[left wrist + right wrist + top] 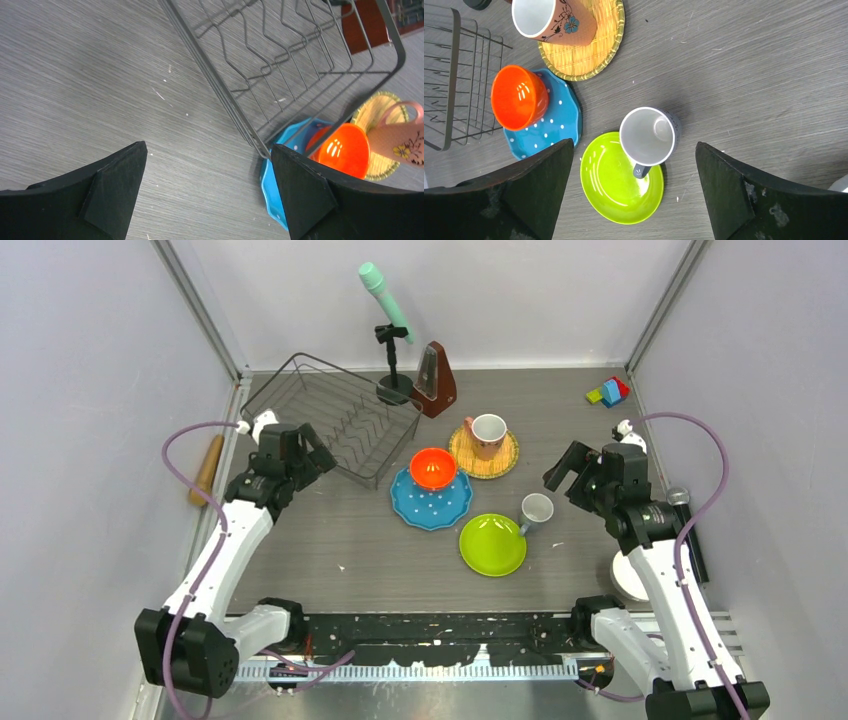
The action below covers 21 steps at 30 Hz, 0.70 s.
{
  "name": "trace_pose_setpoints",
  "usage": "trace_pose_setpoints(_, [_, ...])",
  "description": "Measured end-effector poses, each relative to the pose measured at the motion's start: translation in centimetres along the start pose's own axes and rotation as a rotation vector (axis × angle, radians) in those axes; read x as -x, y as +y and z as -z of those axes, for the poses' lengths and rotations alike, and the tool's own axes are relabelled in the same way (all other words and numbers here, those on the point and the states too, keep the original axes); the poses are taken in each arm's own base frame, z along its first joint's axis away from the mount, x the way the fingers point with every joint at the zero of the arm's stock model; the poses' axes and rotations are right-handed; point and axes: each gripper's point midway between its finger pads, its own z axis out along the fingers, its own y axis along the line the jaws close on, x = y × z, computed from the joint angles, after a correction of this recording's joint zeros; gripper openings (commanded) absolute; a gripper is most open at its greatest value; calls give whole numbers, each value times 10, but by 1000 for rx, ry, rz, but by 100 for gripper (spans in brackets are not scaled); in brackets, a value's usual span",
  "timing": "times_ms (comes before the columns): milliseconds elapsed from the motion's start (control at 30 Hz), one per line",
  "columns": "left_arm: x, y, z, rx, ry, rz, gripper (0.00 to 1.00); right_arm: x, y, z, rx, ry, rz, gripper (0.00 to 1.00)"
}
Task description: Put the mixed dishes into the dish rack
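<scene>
Both arms hover with nothing held: the left gripper has its jaws spread wide over bare tabletop just outside the near side of the dish rack, and the right gripper, equally agape, hangs well off from the rack above the small grey mug. The rack holds nothing yet, so loading looks not begun. The dishes lie off the rack's right side: the orange bowl sits on the blue dotted plate by the rack's near corner, the pinkish-tan mug stands on the yellow woven plate a little further from the rack, and the lime-green plate lies further off again with the grey mug at its rim. Stacked so, bowl and mug probably need lifting before their plates. The top view shows the white bowl, furthest from the rack and half hidden by the right arm; the right wrist view reveals the grey mug's handle overhanging the green plate, and the left wrist view shows the rack's wire prongs close up
</scene>
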Motion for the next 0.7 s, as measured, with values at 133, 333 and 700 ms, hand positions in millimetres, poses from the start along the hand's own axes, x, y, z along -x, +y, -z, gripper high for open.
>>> trace_pose_setpoints(133, [7, 13, -5, 41, -10, 33, 99, 3, 3, -6, -5, 7, -16, 91])
trace_pose_setpoints(333, [2, 31, -26, 128, 36, 106, 94, 5, 17, -32, -2, 67, -69, 90])
trace_pose_setpoints(700, [-7, 26, -64, 153, 63, 237, 87, 17, 67, -74, 46, 98, -41, 89])
